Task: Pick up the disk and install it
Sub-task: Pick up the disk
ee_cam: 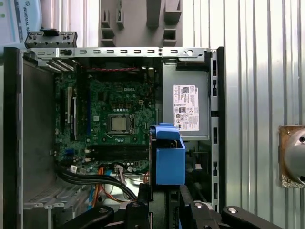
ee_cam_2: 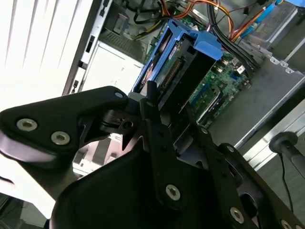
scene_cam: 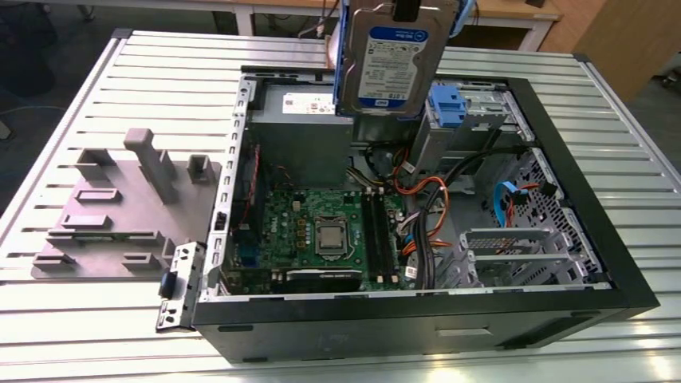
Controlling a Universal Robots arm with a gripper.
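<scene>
The disk (scene_cam: 394, 68), a silver drive with a white-and-blue label in a bright blue carrier, hangs upright above the back of the open computer case (scene_cam: 426, 319). My gripper (scene_cam: 406, 9) is shut on its top edge. In the second wrist view the black fingers (ee_cam_2: 151, 102) clamp the disk (ee_cam_2: 183, 67) from both sides, with the motherboard beyond it. The first wrist view has the disk's blue carrier end (ee_cam: 169, 160) pointing down into the case, between the motherboard (ee_cam: 119, 119) and the grey power supply (ee_cam: 186, 112). The gripper (ee_cam: 164, 193) holds it from the picture's bottom.
The case lies on its side on a slatted metal table (scene_cam: 596, 96). A metal drive bay with a small blue clip (scene_cam: 448, 108) sits at the case's back, on the exterior view's right. Cables (scene_cam: 426, 207) cross the middle. A grey fixture block (scene_cam: 123, 207) lies to the exterior view's left.
</scene>
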